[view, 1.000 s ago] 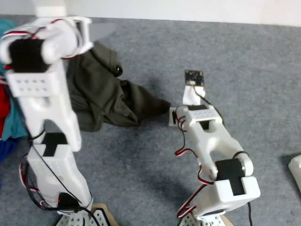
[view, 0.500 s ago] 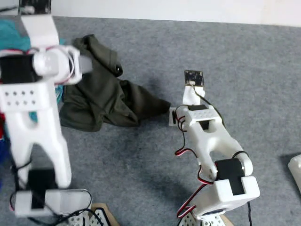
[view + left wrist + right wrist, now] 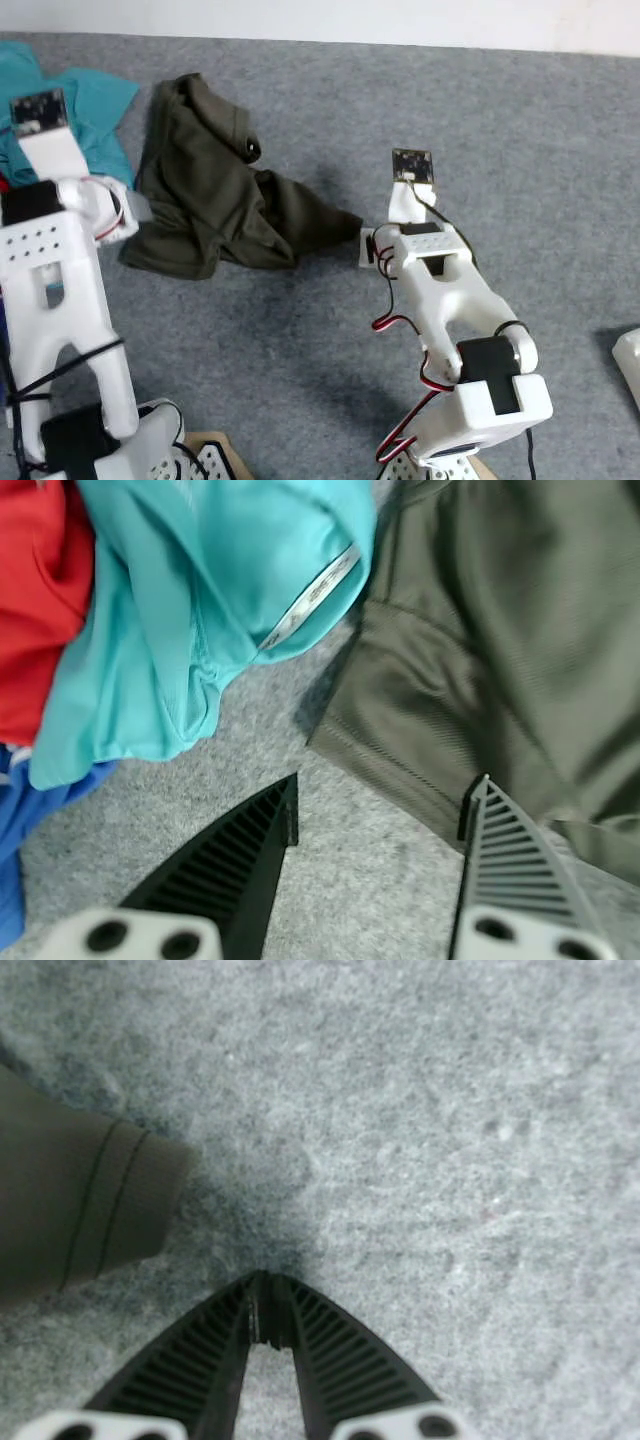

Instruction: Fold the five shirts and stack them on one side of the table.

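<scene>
- The left arm (image 3: 55,290) is seen in the high view rising from its base at the near left corner of the counter (image 3: 520,130). It is bent forward at the elbow, and its wrist is tipped down beside the left edge of the olive shirt (image 3: 215,195).
- The left pincer (image 3: 388,788) is held partly open, and nothing is gripped between its jaws. Under the gap, bare grey counter and the hem of the olive shirt are seen.
- The right arm (image 3: 450,290) is set at the near middle of the counter. It is folded low and stretched forward, with its wrist turned down near the tip of the shirt's outstretched sleeve.
- The right pincer (image 3: 268,1295) is closed, its two tips pressed together with nothing held. It is lowered close to the counter, just beside the sleeve cuff (image 3: 120,1195); whether the surface is touched cannot be told.
- The olive shirt is left crumpled and unfolded on the left-centre of the counter, with one sleeve drawn out toward the right arm.
- A teal shirt (image 3: 95,110) is heaped at the far left, right against the olive shirt's edge.
- In the left wrist view, a red shirt (image 3: 35,600) is seen bunched against the teal one, and a blue shirt (image 3: 20,820) is tucked below them.
</scene>
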Tool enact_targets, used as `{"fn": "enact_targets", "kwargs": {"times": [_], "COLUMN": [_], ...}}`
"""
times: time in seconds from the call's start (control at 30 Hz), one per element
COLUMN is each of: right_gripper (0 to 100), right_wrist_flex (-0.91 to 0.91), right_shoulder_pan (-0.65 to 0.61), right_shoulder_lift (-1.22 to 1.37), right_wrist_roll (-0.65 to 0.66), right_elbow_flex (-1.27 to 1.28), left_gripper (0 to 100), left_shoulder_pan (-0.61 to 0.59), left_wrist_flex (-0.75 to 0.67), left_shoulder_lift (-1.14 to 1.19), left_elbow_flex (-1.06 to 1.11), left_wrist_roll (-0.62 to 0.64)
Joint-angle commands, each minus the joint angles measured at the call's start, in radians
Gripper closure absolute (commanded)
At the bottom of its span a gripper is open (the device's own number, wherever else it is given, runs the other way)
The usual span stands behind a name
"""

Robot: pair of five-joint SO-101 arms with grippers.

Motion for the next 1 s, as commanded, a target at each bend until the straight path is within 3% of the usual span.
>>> {"fn": "enact_targets", "kwargs": {"times": [0.0,0.23,0.47,0.7,0.97], "right_gripper": [99.0,99.0,99.0,99.0,99.0], "right_wrist_flex": [-0.018,-0.018,-0.018,-0.018,-0.018], "right_shoulder_pan": [-0.002,-0.004,-0.007,-0.007,-0.007], "right_shoulder_lift": [-0.041,-0.041,-0.041,-0.041,-0.041], "right_wrist_roll": [0.008,0.008,0.008,0.008,0.008], "right_elbow_flex": [-0.002,-0.002,-0.002,-0.002,-0.002], "left_gripper": [73,73,73,73,73], "left_shoulder_pan": [-0.035,-0.035,-0.035,-0.035,-0.036], "left_wrist_flex": [-0.152,-0.342,-0.628,-0.723,-0.787], "left_shoulder_lift": [-0.047,-0.044,-0.042,-0.031,0.162], "left_elbow_flex": [0.15,0.344,0.532,0.561,0.519], "left_wrist_roll": [0.008,0.008,0.005,0.005,0.008]}}
